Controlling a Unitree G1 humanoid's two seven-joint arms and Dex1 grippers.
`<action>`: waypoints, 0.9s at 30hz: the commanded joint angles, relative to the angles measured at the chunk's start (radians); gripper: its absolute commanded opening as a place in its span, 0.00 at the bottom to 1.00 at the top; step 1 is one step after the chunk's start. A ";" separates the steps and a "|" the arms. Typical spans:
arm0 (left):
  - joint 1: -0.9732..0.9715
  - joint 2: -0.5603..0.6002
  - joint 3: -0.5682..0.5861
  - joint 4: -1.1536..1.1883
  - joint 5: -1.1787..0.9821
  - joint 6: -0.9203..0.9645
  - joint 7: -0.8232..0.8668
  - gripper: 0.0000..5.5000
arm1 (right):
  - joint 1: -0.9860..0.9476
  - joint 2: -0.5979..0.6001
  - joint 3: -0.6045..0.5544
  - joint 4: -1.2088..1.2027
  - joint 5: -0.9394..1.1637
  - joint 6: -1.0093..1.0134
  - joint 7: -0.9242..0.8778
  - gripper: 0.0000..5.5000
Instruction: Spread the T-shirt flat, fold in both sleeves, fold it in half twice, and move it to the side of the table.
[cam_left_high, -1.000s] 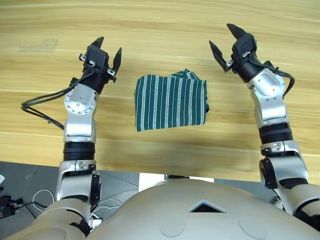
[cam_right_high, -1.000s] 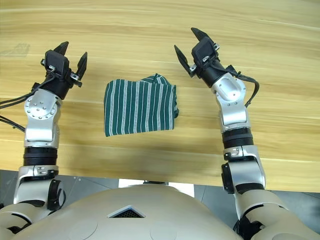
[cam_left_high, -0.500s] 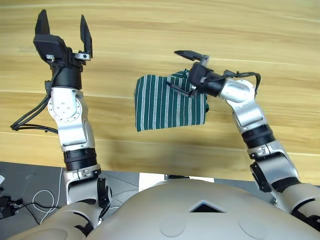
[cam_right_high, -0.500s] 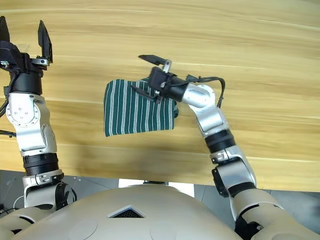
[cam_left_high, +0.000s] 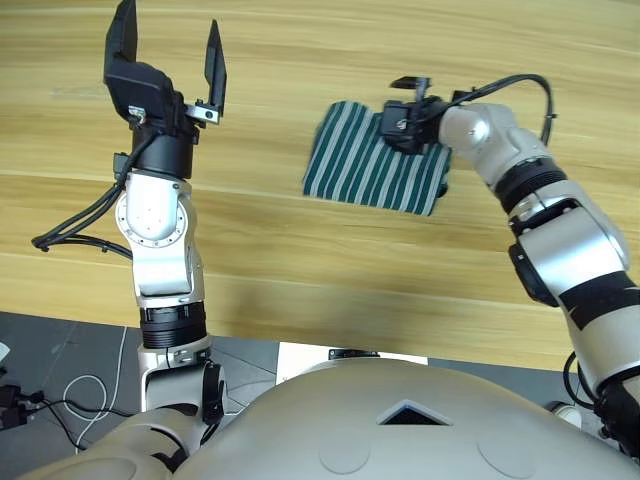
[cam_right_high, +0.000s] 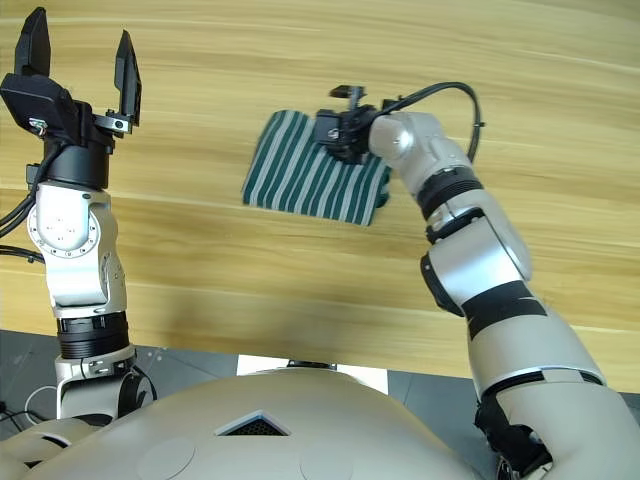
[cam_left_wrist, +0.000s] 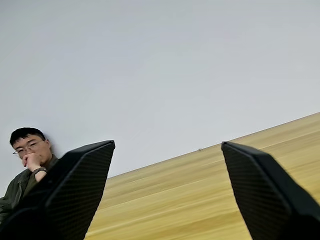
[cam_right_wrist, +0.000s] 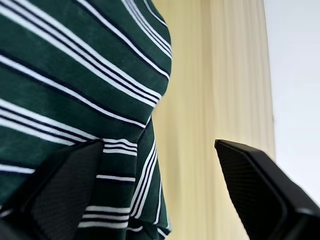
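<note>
Folded striped T-shirt (cam_left_high: 365, 170) lies on the worktop (cam_left_high: 300, 260), its long side running left to right. Right gripper (cam_left_high: 403, 112) sits at its right end — jaws spread, one against the cloth. Left gripper (cam_left_high: 168, 50), jaws open, is raised well apart — the right arm is nearer.

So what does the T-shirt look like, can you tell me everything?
The T-shirt is soft-looking dark green cloth with thin white stripes, folded into a small, thick rectangle with layered edges at one corner. It lies flat on the wooden table, turned at a slant. The open right pincer sits on its far right edge.
</note>
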 joint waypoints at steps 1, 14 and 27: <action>0.036 -0.002 0.007 -0.038 0.004 0.016 0.002 0.72 | 0.250 -0.249 -0.125 0.123 0.056 0.123 -0.104 0.75; 0.096 -0.024 -0.024 -0.050 0.013 0.045 -0.002 0.72 | 0.576 -0.385 -0.475 0.080 0.323 0.127 -0.325 0.75; 0.069 -0.069 -0.043 -0.065 0.016 0.023 0.025 0.72 | 0.582 -0.240 -0.437 -0.999 0.174 -0.008 -0.546 0.75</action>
